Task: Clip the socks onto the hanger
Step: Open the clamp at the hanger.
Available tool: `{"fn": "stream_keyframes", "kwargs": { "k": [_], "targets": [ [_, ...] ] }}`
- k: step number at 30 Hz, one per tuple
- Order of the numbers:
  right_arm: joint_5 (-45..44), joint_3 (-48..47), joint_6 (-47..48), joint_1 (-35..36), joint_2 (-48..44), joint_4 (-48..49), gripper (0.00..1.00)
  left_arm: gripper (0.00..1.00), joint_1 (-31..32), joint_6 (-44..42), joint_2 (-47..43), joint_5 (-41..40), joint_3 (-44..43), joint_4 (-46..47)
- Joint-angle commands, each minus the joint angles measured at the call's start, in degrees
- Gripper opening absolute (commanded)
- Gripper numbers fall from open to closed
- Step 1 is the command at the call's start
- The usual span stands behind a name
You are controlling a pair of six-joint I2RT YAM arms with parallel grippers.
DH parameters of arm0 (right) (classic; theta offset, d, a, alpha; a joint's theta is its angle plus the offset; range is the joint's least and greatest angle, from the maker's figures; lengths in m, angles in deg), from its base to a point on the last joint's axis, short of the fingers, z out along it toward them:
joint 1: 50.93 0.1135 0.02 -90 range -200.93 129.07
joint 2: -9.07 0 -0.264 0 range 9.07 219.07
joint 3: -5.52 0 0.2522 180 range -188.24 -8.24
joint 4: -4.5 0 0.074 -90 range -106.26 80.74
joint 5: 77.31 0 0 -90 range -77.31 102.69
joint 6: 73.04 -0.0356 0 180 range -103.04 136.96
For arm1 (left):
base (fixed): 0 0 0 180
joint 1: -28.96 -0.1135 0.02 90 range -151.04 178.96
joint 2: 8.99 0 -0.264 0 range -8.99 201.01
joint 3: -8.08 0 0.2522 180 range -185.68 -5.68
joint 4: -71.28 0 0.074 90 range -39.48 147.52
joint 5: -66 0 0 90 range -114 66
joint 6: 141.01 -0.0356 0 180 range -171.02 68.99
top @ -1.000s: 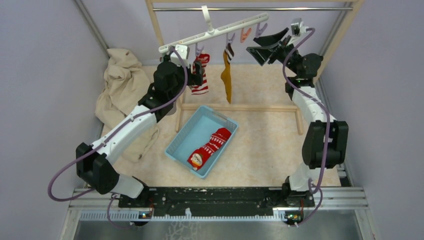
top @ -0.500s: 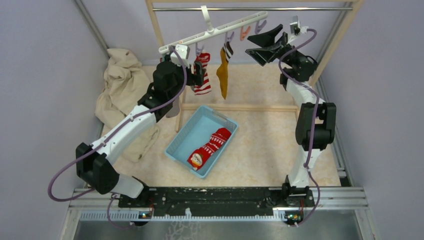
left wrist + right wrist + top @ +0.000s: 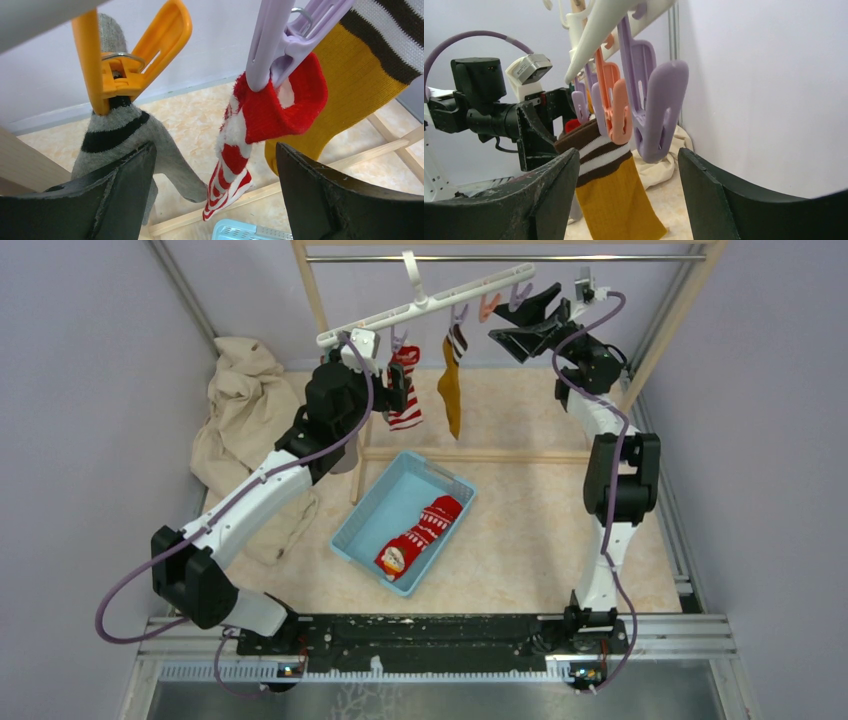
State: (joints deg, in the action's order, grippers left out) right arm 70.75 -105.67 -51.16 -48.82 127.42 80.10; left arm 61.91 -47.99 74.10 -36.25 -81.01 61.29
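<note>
My right fingers point(image 3: 734, 200) are beside the hanger, open and empty, like my left fingers point(image 3: 115, 200). The yellow sock point(image 3: 452, 395) hangs pegged on the hanger point(image 3: 430, 303) just ahead; the red patterned sock point(image 3: 420, 533) lies far below.

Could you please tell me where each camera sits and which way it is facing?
Top external: above and behind the arm bases, looking down on both arms, the hanger and the blue basket.
Left wrist: below the pegs, looking forward and slightly down past the open left pincer at the grey sock and striped sock.
Right wrist: at the hanger's end, looking along it past the open right pincer toward the left arm.
Both wrist views show the mustard sock.
</note>
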Motion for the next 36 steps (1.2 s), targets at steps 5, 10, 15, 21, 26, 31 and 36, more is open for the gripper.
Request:
{"fn": "stream_keyframes", "kwargs": {
  "k": [5,10,15,21,26,31,36],
  "targets": [
    [-0.6,0.2,4.8,-1.6,-2.5,2.1,0.72,0.93,-0.4,-0.4,-2.0,0.7,-1.0,0.5],
    [-0.2,-2.7,3.9,-1.9,-2.0,1.4,0.67,0.93,-0.4,-0.3,-2.0,0.6,-0.9,0.4],
    [0.0,-3.4,3.9,-3.6,-2.5,0.7,0.62,0.93,-0.4,-0.1,-1.9,1.1,-0.9,0.6],
    [0.2,-6.2,4.8,-3.6,-2.1,-2.1,0.61,0.93,-0.4,0.0,-1.8,1.4,-1.0,0.4],
    [-0.1,-11.6,4.0,-3.7,0.5,-4.2,0.59,0.93,-0.4,0.0,-1.9,1.2,-1.1,0.3],
    [-0.2,-12.0,1.3,-3.7,1.1,-1.9,0.41,0.93,-0.4,-0.2,-1.9,0.9,-1.0,0.3],
    [0.1,-7.6,3.5,-3.6,-1.8,-2.5,0.38,0.92,-0.4,0.1,-1.8,1.8,-0.8,0.6]
  ]
}}
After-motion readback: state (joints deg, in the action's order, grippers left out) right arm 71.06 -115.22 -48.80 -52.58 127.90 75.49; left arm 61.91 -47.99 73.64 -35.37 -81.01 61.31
